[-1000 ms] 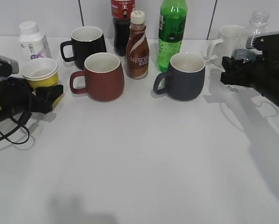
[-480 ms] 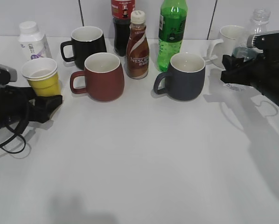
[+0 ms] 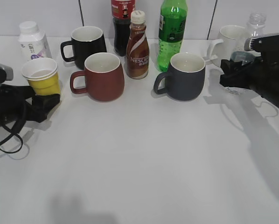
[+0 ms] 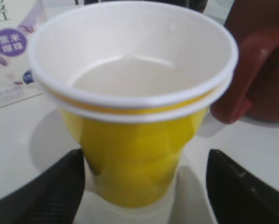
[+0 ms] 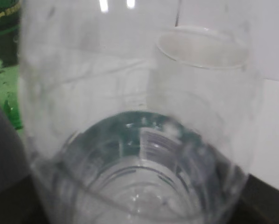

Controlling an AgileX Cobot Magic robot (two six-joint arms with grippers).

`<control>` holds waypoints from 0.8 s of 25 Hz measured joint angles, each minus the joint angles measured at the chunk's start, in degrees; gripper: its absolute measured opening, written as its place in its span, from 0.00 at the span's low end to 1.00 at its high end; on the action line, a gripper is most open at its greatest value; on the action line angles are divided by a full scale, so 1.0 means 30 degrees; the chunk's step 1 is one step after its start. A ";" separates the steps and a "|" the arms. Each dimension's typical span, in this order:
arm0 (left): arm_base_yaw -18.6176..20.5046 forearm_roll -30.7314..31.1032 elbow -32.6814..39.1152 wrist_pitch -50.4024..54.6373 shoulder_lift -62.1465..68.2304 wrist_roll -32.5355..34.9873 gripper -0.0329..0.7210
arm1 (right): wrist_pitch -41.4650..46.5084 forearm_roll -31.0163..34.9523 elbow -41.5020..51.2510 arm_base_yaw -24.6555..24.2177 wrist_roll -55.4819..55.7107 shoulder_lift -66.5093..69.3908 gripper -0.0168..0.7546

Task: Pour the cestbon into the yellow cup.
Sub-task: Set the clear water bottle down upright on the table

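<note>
Left gripper (image 4: 142,186): jaws wide, flanking yellow cup (image 4: 132,100) near left table (image 3: 144,154) edge. Right gripper (image 3: 233,77): jaws clasping cestbon (image 5: 130,121) near right edge. Front table open.

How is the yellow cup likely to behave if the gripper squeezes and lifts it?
The yellow cup looks thin-walled, with dents in its side, so it would probably crumple under a firm squeeze. It appears to hold water, so likely heavier than an empty cup but easily tipped. Its taper may let it slip downward between the fingers.
</note>
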 joint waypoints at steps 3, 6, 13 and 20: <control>0.0000 0.0000 0.0000 0.0533 -0.0502 0.0000 0.87 | -0.0004 -0.0060 0.0000 0.0000 0.0000 0.0007 0.63; 0.0000 0.0049 0.0000 0.0969 -0.0651 0.0000 0.87 | -0.0004 -0.0060 -0.0029 0.0000 0.0018 0.0352 0.63; 0.0000 0.0302 0.0271 0.1106 -0.0750 0.0000 0.87 | -0.0490 -0.0692 -0.0029 0.0000 0.0034 0.1029 0.63; 0.0000 -0.0703 0.0684 0.1143 -0.0793 0.0000 0.87 | -0.0232 -0.0608 -0.0065 0.0000 0.0866 0.1029 0.78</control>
